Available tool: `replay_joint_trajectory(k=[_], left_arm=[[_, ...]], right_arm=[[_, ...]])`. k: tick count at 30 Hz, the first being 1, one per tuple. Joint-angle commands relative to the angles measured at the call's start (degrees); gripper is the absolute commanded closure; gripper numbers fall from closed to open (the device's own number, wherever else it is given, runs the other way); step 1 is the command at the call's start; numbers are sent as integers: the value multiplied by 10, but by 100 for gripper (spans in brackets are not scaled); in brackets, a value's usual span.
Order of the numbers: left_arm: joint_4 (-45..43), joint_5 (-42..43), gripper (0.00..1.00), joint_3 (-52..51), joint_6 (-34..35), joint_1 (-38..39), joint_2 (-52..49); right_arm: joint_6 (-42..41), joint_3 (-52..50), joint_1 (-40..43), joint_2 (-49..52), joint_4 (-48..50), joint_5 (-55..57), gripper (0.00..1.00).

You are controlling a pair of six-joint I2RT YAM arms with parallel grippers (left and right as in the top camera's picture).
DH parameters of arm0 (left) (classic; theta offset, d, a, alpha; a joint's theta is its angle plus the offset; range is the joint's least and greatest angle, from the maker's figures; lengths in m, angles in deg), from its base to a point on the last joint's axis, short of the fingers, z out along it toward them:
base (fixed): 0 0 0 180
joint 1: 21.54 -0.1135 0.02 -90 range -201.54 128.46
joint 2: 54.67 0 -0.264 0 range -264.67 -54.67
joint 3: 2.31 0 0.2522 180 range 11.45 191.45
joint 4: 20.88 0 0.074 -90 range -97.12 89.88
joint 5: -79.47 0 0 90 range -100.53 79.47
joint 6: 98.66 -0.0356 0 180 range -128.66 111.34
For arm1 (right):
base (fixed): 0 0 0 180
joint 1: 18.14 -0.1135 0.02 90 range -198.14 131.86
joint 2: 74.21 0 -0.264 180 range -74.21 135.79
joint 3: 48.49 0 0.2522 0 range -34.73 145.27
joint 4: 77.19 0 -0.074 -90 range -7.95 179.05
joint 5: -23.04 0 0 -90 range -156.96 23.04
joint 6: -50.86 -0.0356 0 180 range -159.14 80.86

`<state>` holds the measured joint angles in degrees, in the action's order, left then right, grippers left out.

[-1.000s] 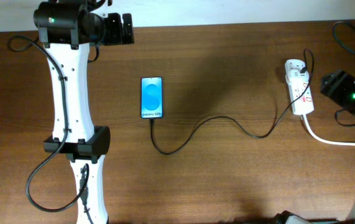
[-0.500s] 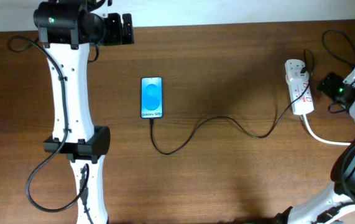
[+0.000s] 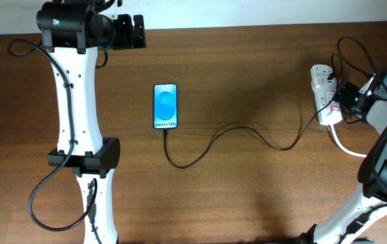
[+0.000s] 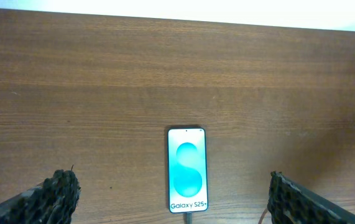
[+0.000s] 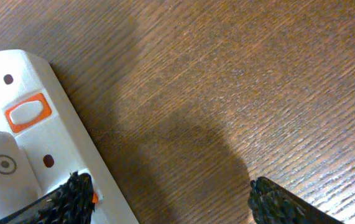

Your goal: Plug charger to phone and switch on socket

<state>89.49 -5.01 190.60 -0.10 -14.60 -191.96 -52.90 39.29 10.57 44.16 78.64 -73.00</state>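
Note:
The phone point(image 3: 165, 106) lies flat on the table with its blue screen lit; it also shows in the left wrist view point(image 4: 187, 170). The charger cable point(image 3: 240, 131) runs from the phone's near end in a curve to the socket point(image 3: 324, 102), a white power strip at the right. Its plug tip point(image 4: 188, 217) sits at the phone's bottom edge. My left gripper point(image 3: 137, 31) is open and empty at the table's far edge, well away from the phone. My right gripper point(image 3: 346, 99) is open, right beside the socket; one finger overlaps an orange switch point(image 5: 89, 195) on the strip point(image 5: 34, 143).
A thick white cord point(image 3: 356, 150) leaves the socket toward the right edge. Thick black robot cables loop at the left point(image 3: 44, 196) and above the right arm point(image 3: 356, 51). A second orange switch point(image 5: 28, 112) shows on the strip.
My right gripper has swung left from the table's right edge to the socket's side. The left arm, phone and charger cable have not moved.

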Motion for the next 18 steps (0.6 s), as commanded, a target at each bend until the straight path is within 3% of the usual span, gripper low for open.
replay_joint_trajectory(k=[1, 18], left_arm=[[0, -4, 0, -1, -3, -3, 10], [0, -5, 0, -1, -3, -3, 10]], right_arm=[[-5, 6, -8, 13, 9, -21, 18], [-2, 5, -33, 13, -29, -28, 18]])
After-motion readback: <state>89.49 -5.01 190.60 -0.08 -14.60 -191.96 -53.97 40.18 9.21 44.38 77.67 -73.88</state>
